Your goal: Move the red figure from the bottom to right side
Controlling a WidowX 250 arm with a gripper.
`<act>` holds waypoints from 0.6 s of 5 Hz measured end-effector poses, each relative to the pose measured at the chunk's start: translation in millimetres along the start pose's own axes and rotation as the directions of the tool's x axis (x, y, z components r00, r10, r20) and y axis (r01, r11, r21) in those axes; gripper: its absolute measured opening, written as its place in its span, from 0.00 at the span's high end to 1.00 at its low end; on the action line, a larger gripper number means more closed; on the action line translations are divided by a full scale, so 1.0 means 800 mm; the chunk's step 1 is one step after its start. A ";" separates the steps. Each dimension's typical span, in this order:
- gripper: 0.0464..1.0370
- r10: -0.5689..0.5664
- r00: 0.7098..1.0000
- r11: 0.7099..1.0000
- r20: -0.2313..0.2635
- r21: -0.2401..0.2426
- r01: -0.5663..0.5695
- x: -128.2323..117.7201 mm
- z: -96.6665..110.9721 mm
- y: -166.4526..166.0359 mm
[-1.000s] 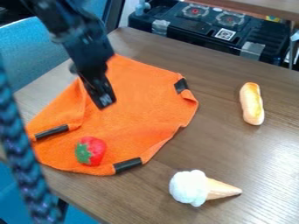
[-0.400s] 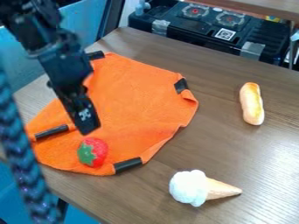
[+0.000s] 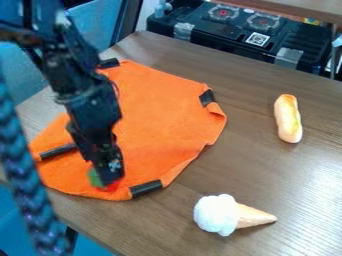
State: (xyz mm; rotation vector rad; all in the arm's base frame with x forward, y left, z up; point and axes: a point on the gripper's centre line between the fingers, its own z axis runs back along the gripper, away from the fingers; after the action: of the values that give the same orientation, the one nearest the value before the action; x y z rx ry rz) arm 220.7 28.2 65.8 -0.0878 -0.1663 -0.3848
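on a wooden table (image 3: 234, 165), partly hiding toy strawberry (image 3: 95, 178) on orange cloth (image 3: 163, 112) behind black gripper (image 3: 111, 180), leaving clenched or released impossible to tell; possibly risking rolling by pressing off-centre.

Red strawberry (image 3: 110, 187) with green leaves lies on the orange cloth (image 3: 163, 115).

Cloth (image 3: 163, 112): plain orange, black bands
Strawberry (image 3: 110, 188): red, green leaves
Ice-cream cone (image 3: 230, 215): white scoop, tan cone
Bread roll (image 3: 288, 119): pale cream, golden-yellow streak
Table (image 3: 234, 165): brown, wood-grain lines
Gripper (image 3: 109, 178): black, whitish mark
Case (image 3: 227, 40): black, black-and-white code square
Left-edge cord (image 3: 28, 187): blue and black, braided pattern
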 end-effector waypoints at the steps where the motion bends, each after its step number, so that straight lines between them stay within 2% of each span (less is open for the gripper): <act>1: 0.04 0.014 1.000 0.999 -0.023 0.033 -0.013 0.000 -0.010 -0.009; 2: 0.08 0.051 0.998 0.998 -0.030 0.034 -0.049 0.001 -0.019 -0.008; 3: 0.30 0.050 0.999 0.998 -0.016 0.029 -0.049 0.003 -0.019 -0.009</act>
State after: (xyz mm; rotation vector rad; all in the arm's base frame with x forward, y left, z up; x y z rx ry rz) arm 222.6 18.9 51.8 -0.0605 -0.1531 -0.3338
